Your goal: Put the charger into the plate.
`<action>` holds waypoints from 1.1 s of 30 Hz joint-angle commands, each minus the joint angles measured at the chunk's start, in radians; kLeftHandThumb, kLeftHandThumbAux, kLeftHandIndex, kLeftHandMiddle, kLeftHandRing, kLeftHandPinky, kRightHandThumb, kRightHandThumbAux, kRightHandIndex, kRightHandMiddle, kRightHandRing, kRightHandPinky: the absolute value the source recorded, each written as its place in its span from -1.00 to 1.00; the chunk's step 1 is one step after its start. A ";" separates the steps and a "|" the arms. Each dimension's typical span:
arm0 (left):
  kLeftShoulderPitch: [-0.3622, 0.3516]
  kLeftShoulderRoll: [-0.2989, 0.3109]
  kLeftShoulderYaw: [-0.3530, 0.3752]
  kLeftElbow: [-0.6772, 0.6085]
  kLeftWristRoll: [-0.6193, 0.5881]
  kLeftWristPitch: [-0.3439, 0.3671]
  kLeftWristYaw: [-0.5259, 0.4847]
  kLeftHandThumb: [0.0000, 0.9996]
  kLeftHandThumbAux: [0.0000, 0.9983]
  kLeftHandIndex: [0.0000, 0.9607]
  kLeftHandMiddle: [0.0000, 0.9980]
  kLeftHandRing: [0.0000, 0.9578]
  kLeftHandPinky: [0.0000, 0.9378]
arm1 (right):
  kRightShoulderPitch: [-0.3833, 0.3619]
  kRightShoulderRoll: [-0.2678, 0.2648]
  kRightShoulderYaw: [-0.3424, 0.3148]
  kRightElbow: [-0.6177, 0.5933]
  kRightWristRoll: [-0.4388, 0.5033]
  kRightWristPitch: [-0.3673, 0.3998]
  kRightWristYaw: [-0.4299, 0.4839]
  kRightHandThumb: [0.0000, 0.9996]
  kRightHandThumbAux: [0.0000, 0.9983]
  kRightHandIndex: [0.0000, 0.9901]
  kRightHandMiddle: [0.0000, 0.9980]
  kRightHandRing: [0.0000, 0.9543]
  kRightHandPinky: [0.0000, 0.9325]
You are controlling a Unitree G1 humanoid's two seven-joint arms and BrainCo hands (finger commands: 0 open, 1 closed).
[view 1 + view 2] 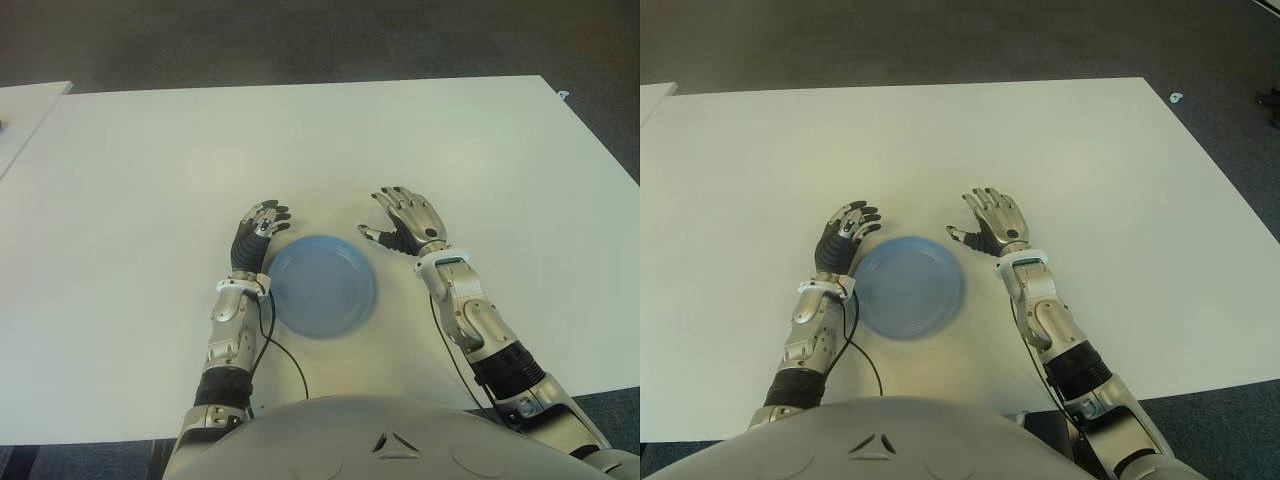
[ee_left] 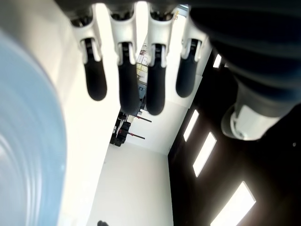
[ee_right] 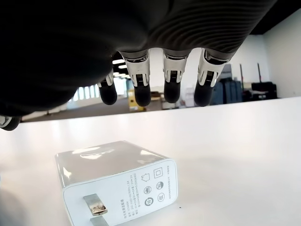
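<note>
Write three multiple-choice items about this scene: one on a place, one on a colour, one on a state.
1. Where is the charger?
A. in the plate
B. on the table under the right hand
C. in the left hand

2. What colour is the plate?
A. blue
B. red
C. black

3. How is the right hand?
A. shut on the charger
B. open above the charger
C. holding the plate

Key: 1 B, the right wrist view shows it lying on the table below the fingers; 2 A, both eye views show it blue; 3 B, its fingers are spread, clear of the charger.
</note>
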 commanded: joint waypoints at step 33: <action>0.019 -0.027 0.002 -0.001 -0.002 0.041 0.008 -1.00 0.12 -0.31 -0.22 -0.20 -0.21 | 0.032 0.006 0.013 0.079 -0.017 0.050 -0.018 -0.21 -0.78 -1.00 -1.00 -1.00 -0.95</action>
